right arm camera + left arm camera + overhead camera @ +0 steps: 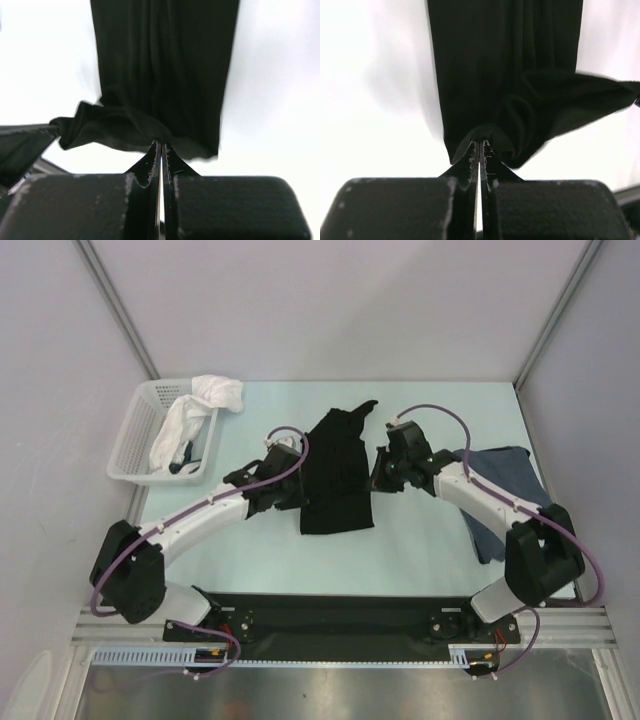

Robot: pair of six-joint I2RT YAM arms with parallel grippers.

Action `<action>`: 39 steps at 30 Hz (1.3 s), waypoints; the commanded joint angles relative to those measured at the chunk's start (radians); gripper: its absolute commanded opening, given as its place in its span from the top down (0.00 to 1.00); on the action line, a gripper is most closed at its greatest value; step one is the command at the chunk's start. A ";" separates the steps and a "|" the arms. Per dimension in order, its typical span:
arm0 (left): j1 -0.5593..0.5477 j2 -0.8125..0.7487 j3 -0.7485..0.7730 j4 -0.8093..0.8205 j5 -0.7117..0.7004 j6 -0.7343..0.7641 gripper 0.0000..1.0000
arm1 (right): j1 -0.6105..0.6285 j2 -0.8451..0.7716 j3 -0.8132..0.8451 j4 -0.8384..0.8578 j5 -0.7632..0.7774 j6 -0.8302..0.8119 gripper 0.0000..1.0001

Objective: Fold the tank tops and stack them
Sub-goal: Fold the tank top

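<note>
The plain black tank top (336,480) is held up over the middle of the table by both my grippers, hanging in loose folds. My left gripper (297,480) is at its left edge and shut on a bunched bit of the black cloth (505,75); the fingertips (472,150) pinch a fold. My right gripper (379,468) is at the opposite edge, shut on the black cloth (160,65) too, with its fingertips (169,150) closed on the hem. The slate-blue tank top (503,472) lies crumpled at the right, partly under my right arm.
A white plastic lattice basket (132,436) stands at the table's left with a white cloth (212,393) draped over its far rim and dark items inside. Grey walls close the table on the left, back and right.
</note>
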 commanded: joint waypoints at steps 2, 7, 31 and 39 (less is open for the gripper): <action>0.054 0.084 0.146 0.019 -0.027 0.087 1.00 | -0.047 0.116 0.157 0.030 -0.018 -0.073 1.00; 0.135 0.212 0.236 0.051 -0.013 0.116 1.00 | -0.089 0.283 0.298 0.025 -0.033 -0.097 1.00; 0.231 0.480 0.460 0.119 0.018 0.191 1.00 | -0.147 0.486 0.504 0.039 -0.025 -0.101 1.00; 0.292 0.611 0.508 0.160 0.064 0.174 0.88 | -0.181 0.631 0.575 0.108 -0.010 -0.078 0.90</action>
